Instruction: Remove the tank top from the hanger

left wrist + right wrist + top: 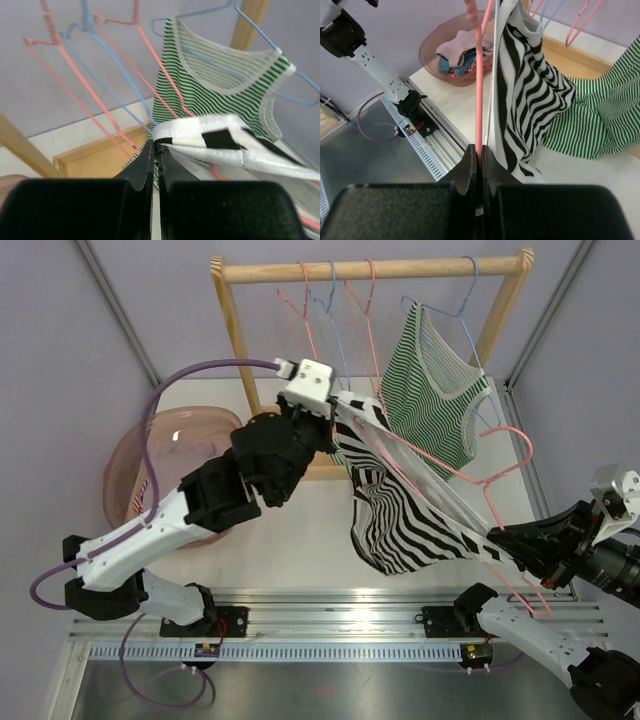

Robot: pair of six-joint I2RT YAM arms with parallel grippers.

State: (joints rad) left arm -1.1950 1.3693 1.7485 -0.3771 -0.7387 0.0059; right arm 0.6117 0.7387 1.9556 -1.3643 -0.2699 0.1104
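- Across the far side of the white surface [300, 505] stands a wooden rack [370, 270].
- Between the two arms, in front of this rack, hangs the black-and-white striped tank top [400, 520], stretched in the air. It looks light, soft and limp, so I think it will sag and slide easily.
- Its pink wire hanger [479, 75] is thin and stiff, which makes it a good fixed point.
- The right end effector [480, 150] is clamped on this hanger wire.
- The left end effector [156, 145] is pressed together on the white bound edge of the top. That thicker edge seems the best place to hold.
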